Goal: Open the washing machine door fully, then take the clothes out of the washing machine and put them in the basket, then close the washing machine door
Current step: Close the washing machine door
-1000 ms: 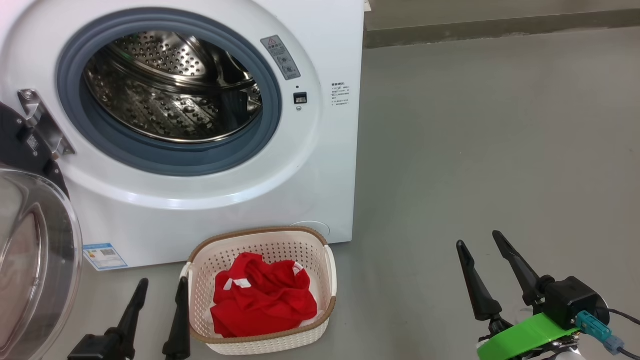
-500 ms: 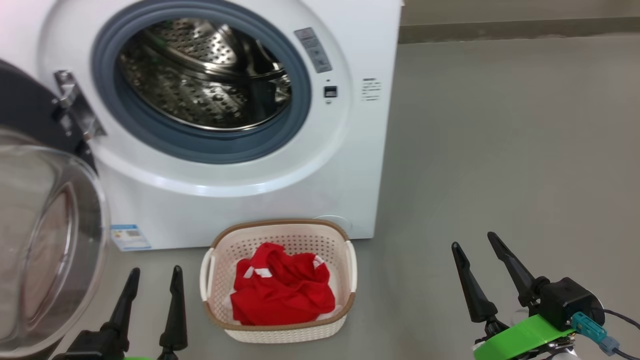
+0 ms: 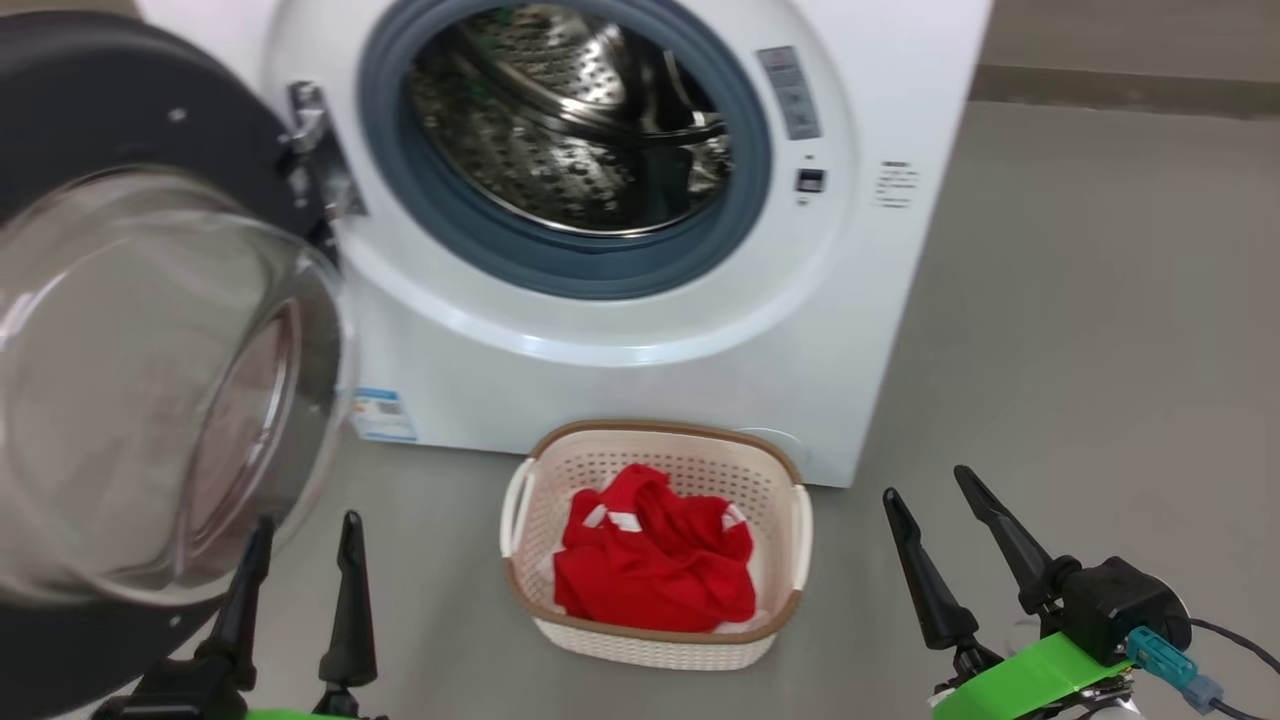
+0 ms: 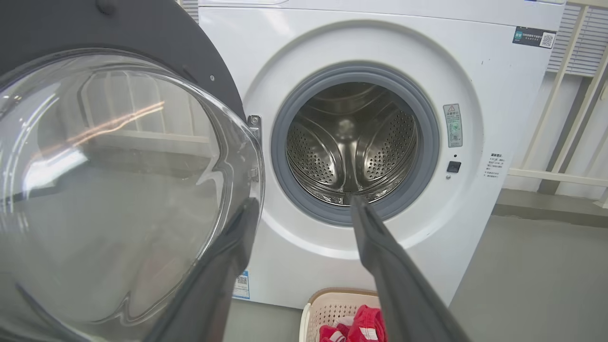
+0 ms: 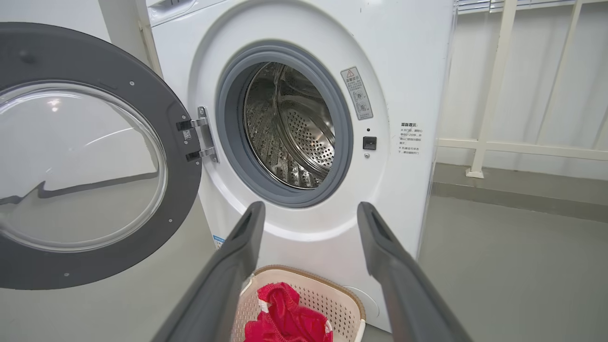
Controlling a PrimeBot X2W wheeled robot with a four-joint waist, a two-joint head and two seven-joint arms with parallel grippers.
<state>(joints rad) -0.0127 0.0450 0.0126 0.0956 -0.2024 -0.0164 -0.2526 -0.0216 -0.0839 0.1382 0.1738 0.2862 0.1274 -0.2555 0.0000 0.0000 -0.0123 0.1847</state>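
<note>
The white washing machine (image 3: 640,390) stands with its steel drum (image 3: 570,130) bare inside the grey ring. Its door (image 3: 150,380) hangs swung wide on the left, the glass bowl bulging toward me; the right wrist view shows the door (image 5: 90,161) beside its hinge. Red clothes (image 3: 655,565) lie in the cream basket (image 3: 660,645) on the floor before the machine. My left gripper (image 3: 300,535) is open near the door's lower rim, holding nothing. My right gripper (image 3: 930,490) is open to the right of the basket, also holding nothing.
Grey floor (image 3: 1100,330) spreads to the right of the machine. A low kerb (image 3: 1120,90) and white railing (image 5: 494,95) run behind. A small blue sticker (image 3: 383,415) marks the machine's lower front.
The head camera has turned left, so machine, basket and door sit further right in the picture. More of the door has come into view. Both grippers stay open, low in the frame.
</note>
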